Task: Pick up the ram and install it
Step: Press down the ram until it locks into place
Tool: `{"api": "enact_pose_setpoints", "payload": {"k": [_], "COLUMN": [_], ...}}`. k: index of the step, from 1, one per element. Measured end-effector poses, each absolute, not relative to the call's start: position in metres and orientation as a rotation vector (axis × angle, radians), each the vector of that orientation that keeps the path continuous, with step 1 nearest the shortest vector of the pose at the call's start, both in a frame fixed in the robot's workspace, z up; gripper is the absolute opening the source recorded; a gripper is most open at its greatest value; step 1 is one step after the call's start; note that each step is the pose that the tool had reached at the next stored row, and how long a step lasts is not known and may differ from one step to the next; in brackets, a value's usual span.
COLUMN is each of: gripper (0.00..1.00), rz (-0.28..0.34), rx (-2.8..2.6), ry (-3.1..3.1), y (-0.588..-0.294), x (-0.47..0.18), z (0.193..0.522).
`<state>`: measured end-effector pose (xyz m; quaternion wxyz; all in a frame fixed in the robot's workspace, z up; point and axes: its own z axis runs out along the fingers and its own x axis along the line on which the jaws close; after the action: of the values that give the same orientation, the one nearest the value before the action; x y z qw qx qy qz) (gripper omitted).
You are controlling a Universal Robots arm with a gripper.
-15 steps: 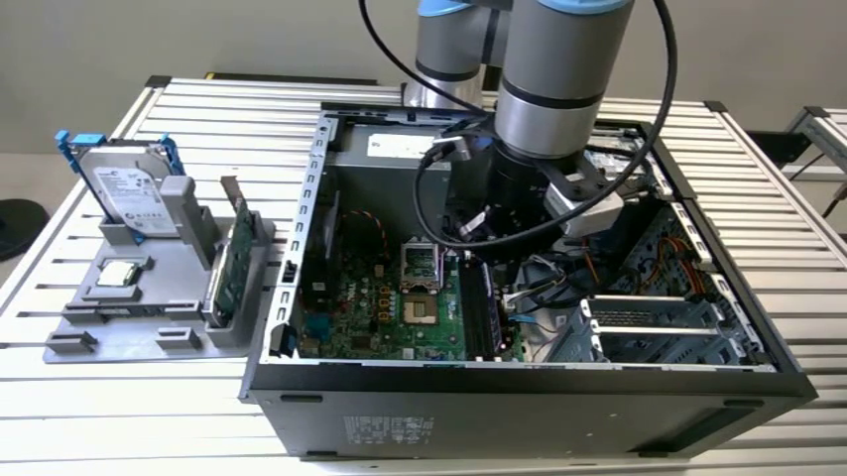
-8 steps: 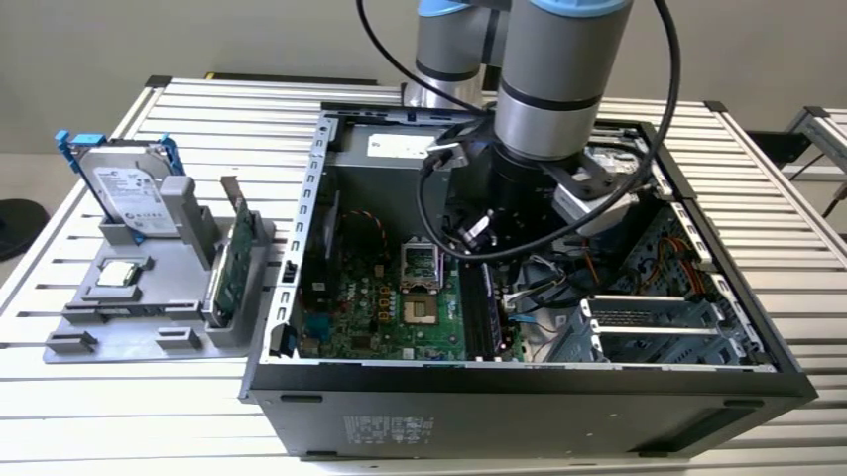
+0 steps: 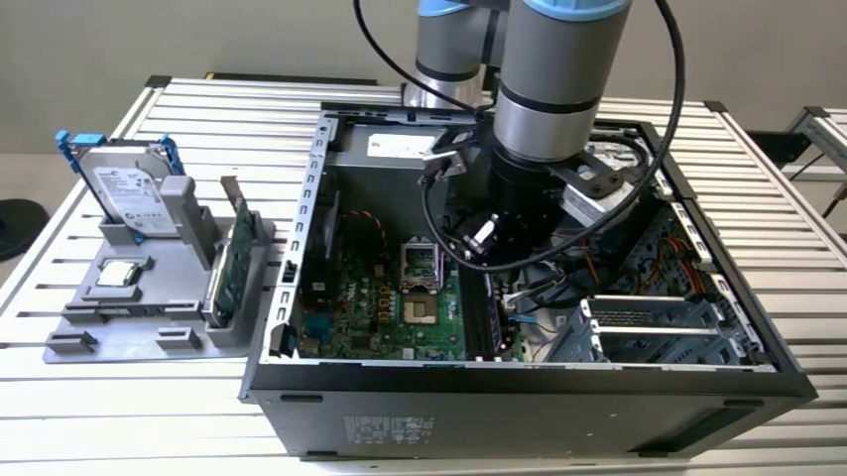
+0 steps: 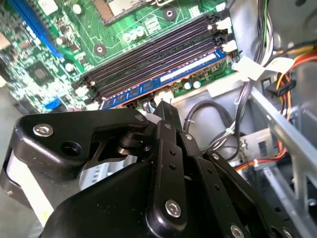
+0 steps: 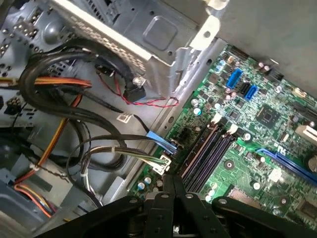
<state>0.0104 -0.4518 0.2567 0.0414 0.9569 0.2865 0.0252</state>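
Hard drive (image 3: 126,188): upright in the grey holder (image 3: 119,297) near the table's left edge in the exterior view, well apart from the work.
Expansion card (image 3: 232,273): on edge at the holder's right side, just beside the case (image 3: 530,382) wall.
Motherboard (image 3: 357,307): flat on the case floor, with the processor socket (image 3: 419,268) near its middle.
Ram (image 4: 168,77): it lies along the slot nearest the board's edge, beside the empty dark slots (image 4: 148,54). Whether it is fully seated cannot be told.
Gripper (image 4: 165,110): deep in the case, fingers (image 4: 168,119) pressed together with no gap showing, tip just over the ram's long edge.
Doing it well: probably a straight push, square to the slot and even along the stick, until the white end latches (image 4: 229,46) close.
In the way: cable bundles (image 5: 74,148) crowd just beside the slots, and the metal drive cage (image 3: 662,322) sits near the case's right corner. A snag looks possible.
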Motion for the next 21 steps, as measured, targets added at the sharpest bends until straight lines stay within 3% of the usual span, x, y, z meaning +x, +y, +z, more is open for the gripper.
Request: {"api": "enact_pose_setpoints", "payload": {"k": [21], "gripper": [0.0], "rz": [0.1], "rx": [2.719], "ry": [1.421], "y": [-0.4518], "x": [0.0102], "z": [0.2524]}}
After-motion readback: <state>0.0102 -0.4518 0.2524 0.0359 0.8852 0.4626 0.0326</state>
